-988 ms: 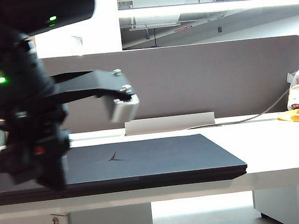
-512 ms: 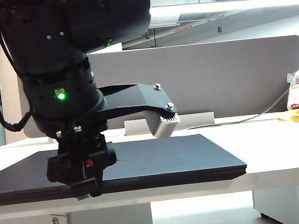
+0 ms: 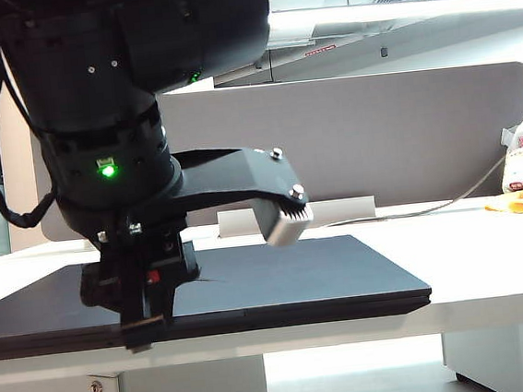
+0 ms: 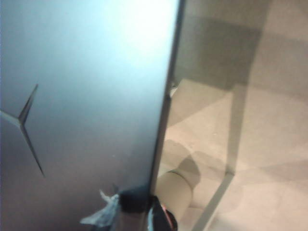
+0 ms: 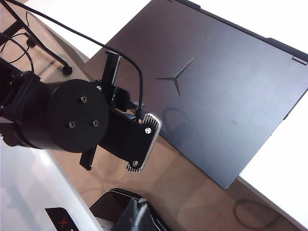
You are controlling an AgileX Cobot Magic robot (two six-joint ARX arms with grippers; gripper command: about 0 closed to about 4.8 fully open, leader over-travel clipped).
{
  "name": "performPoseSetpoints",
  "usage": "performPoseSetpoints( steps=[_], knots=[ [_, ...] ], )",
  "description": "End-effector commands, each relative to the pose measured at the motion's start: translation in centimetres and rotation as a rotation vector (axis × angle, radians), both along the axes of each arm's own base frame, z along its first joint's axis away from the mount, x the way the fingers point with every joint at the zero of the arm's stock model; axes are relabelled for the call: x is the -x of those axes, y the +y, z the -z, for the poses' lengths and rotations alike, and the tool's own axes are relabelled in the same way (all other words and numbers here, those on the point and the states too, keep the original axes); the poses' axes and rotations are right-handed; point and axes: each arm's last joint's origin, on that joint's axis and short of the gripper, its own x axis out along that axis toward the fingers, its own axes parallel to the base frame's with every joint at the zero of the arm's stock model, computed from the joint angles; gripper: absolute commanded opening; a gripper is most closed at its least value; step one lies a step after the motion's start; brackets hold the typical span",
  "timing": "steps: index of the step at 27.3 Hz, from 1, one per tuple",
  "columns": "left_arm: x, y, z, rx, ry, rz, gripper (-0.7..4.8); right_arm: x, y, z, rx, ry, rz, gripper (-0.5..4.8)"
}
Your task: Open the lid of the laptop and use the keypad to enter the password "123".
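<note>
Laptop [image 3: 279, 282] lies flat on the white desk [image 3: 491, 267], its lid [image 5: 216, 91] down, so the keypad is hidden. The left gripper [image 3: 145, 332] sits at the lid's front edge, left of the Y-shaped emblem [image 5: 177, 77]; its fingertips [image 4: 108, 211] are cut off and blurred, so I cannot tell their spread. The right gripper [image 5: 137, 211], raised above the desk, is shut, with only a dark tip showing.

Our left arm [image 3: 116, 127]: black round housing, green light, silver screws.
Our wrist camera [image 3: 287, 221]: silver ribbed block, black cable.
</note>
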Motion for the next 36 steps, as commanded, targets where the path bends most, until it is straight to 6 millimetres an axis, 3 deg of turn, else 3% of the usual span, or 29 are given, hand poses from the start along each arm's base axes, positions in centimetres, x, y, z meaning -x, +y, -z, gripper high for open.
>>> performPoseSetpoints(
  steps=[1,7,9,14,19,27,36],
  knots=[
    [-0.1,0.0,0.2,0.022,0.014,-0.020,-0.06,0.0,0.0,-0.1,-0.002,-0.018,0.008,-0.05],
    [-0.1,-0.3,-0.3,0.062,0.062,-0.028,0.00,0.0,0.0,-0.1,-0.001,-0.018,0.009,-0.05],
    [0.1,-0.2,-0.1,0.114,0.134,-0.059,0.87,0.0,0.0,-0.1,0.000,-0.020,0.012,-0.05],
    [0.1,-0.2,-0.1,0.129,0.145,-0.075,1.54,-0.1,0.0,-0.2,-0.001,-0.023,0.013,-0.05],
    [-0.1,-0.6,0.1,0.170,0.146,-0.060,1.54,-0.1,0.0,-0.2,-0.001,-0.025,0.014,-0.05],
    [-0.3,-0.9,2.1,0.106,0.184,-0.069,1.53,-0.1,0.0,-0.2,-0.001,-0.024,0.015,-0.05],
    [0.4,0.2,2.4,-0.016,0.235,-0.125,1.52,0.0,-0.1,0.0,0.010,-0.011,0.015,-0.05]
  ],
)
